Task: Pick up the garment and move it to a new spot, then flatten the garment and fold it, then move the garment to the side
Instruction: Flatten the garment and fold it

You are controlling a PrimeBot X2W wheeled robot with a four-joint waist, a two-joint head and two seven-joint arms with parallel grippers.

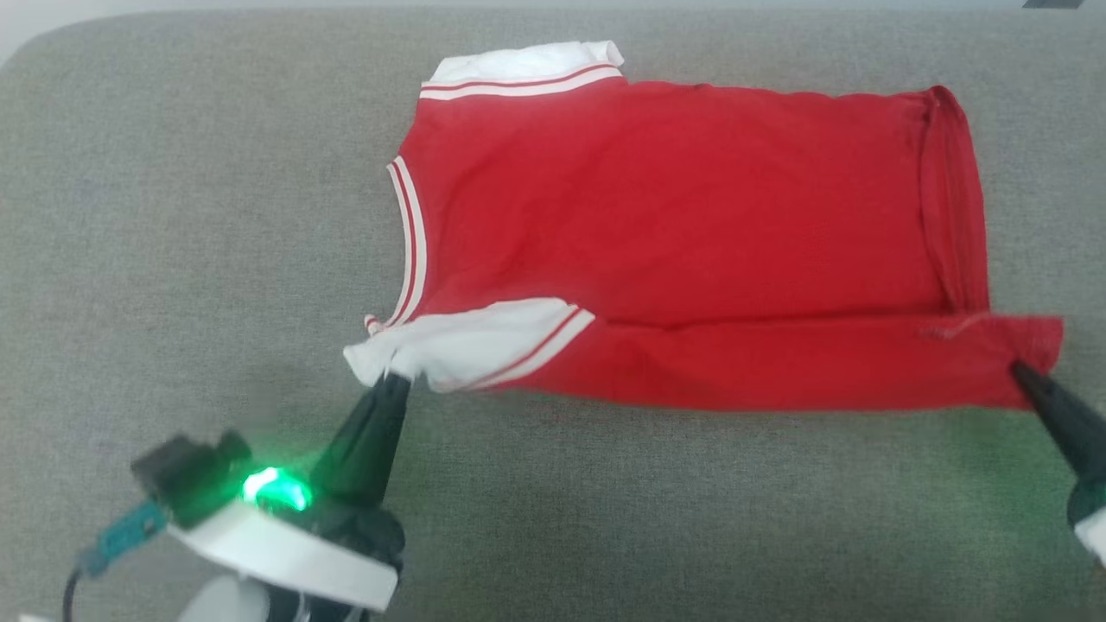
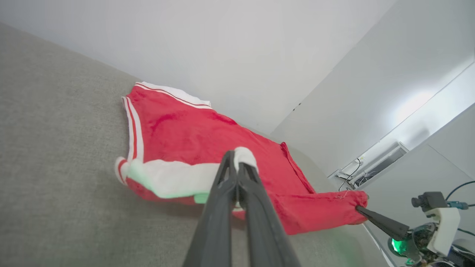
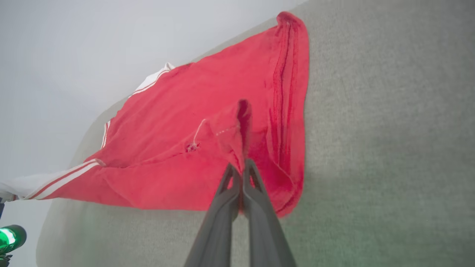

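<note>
The garment (image 1: 674, 216), a red jersey T-shirt with white sleeves and striped trim, lies plain side up on the grey cushion, neck to the left and hem to the right. Its near edge is lifted off the cushion between my two grippers. My left gripper (image 1: 399, 377) is shut on the white near sleeve (image 2: 174, 178). My right gripper (image 1: 1020, 370) is shut on the near hem corner (image 3: 230, 133). The left wrist view shows the garment (image 2: 193, 137) and my right gripper (image 2: 359, 208) pinching the red corner. In the right wrist view the garment (image 3: 178, 148) hangs from the closed fingers.
The grey upholstered cushion (image 1: 173, 216) spans the head view, with bare fabric to the left of and in front of the garment. A pale wall (image 2: 259, 55) rises behind the cushion. Cables and a low unit (image 2: 371, 167) sit on the floor beyond the cushion's right end.
</note>
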